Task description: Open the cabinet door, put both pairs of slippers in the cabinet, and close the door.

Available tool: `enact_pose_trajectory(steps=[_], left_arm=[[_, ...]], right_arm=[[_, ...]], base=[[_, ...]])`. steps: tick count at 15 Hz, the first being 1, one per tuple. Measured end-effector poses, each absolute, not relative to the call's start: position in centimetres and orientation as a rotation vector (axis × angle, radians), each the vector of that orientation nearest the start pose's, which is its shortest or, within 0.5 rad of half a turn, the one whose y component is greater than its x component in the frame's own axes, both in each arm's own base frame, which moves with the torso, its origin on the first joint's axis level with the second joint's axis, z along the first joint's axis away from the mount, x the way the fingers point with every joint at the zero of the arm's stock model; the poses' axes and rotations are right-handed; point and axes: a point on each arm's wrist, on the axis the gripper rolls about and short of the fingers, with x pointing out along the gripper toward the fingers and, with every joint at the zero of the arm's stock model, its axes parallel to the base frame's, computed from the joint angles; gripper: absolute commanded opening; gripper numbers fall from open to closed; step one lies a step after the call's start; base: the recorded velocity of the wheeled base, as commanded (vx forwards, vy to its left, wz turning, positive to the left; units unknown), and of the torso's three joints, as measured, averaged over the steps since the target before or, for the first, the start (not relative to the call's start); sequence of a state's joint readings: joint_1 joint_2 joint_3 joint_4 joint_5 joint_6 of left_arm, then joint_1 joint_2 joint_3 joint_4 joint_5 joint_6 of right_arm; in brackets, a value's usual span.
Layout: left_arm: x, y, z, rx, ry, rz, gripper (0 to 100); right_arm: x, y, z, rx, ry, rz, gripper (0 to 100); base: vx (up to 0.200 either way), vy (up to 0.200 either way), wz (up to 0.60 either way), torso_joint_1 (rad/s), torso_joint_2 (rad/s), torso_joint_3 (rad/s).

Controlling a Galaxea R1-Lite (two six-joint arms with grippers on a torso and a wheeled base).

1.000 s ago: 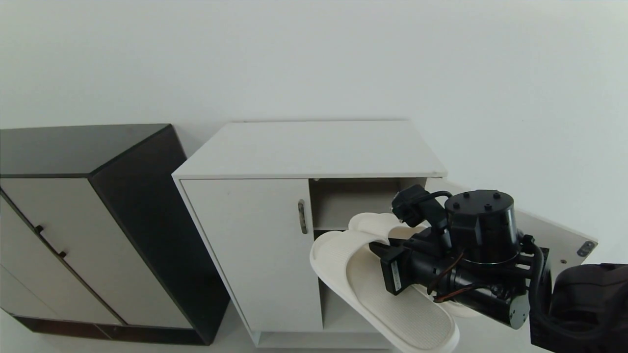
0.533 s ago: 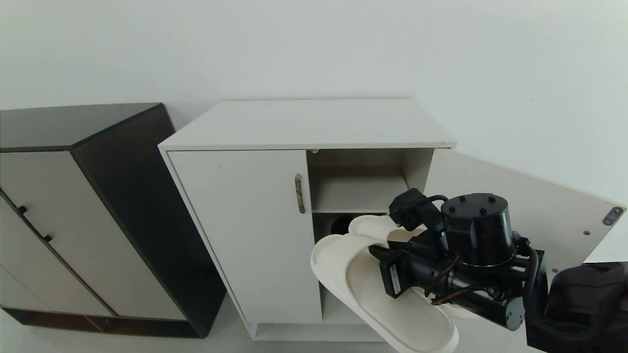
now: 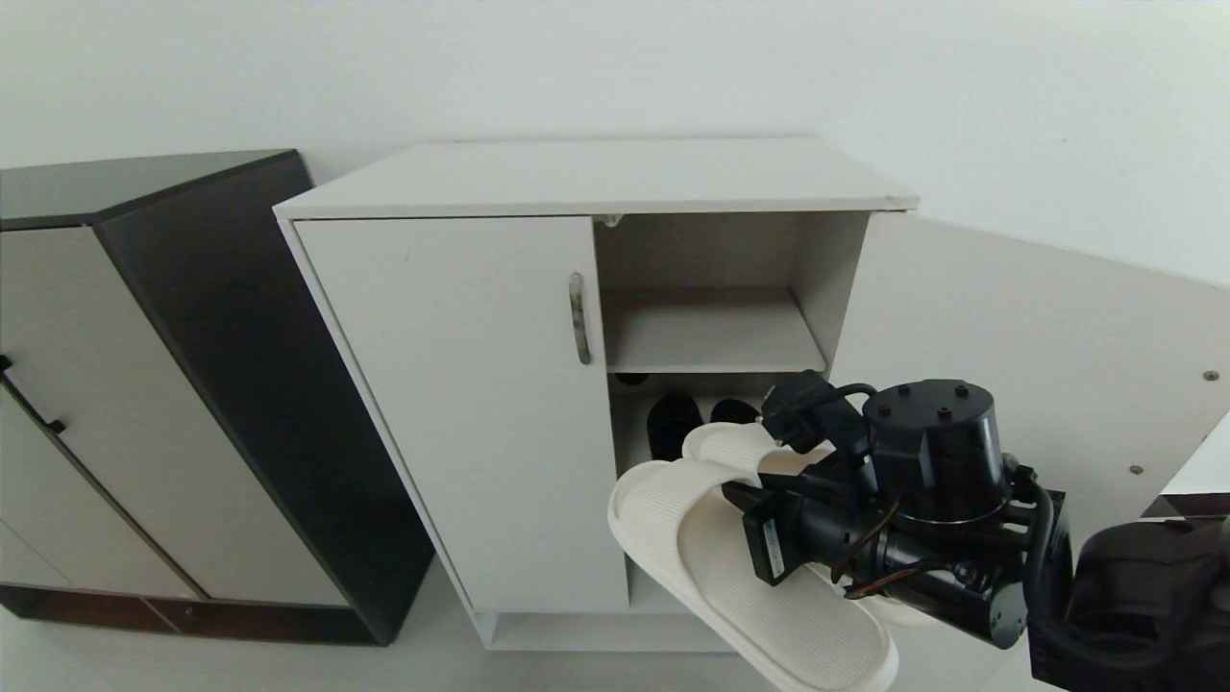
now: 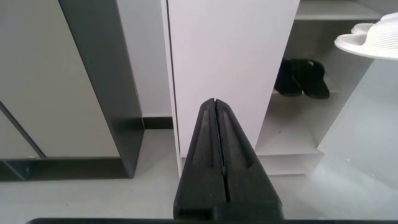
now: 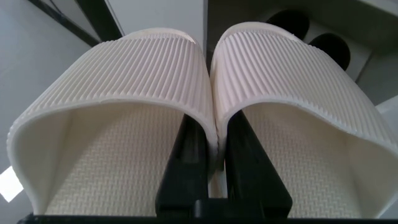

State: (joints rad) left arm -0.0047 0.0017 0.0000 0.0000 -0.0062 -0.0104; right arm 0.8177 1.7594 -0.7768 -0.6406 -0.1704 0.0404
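The white cabinet stands with its right door swung open and its left door closed. A pair of black slippers lies on the lower shelf inside. My right gripper is shut on a pair of white slippers, pinching their inner edges together in front of the open compartment, toes toward the cabinet. My left gripper is shut with nothing in it, low in front of the closed left door.
A dark cabinet with pale doors stands to the left of the white one. The upper shelf of the open compartment is bare. The open door reaches out to the right beside my right arm.
The head camera has shifted, so the cabinet sits higher and larger in view and the black slippers inside have come into sight. My right gripper keeps the white slippers in the same hold.
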Motion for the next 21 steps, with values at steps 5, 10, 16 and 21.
enact_pose_trajectory(steps=[5,10,16,21], left_arm=[[-2.3,0.0,7.6,-0.01,0.002,-0.01,0],[-2.3,0.0,7.6,-0.01,0.002,-0.011,0],[-2.3,0.0,7.6,-0.01,0.002,-0.01,0],[-2.3,0.0,7.6,-0.01,0.002,-0.011,0]], right_arm=[[21.7,22.5,15.5,-0.13,0.325,0.632,0],[21.7,22.6,15.2,-0.135,0.333,0.632,0],[21.9,22.7,15.0,-0.19,0.318,0.601,0],[22.4,24.2,15.9,-0.163,0.322,0.448,0]], base=[[0.0,0.0,0.0,-0.044,0.43,0.38],[0.0,0.0,0.0,-0.001,0.09,0.077],[0.0,0.0,0.0,0.0,0.0,0.0],[0.0,0.0,0.0,0.0,0.0,0.0]])
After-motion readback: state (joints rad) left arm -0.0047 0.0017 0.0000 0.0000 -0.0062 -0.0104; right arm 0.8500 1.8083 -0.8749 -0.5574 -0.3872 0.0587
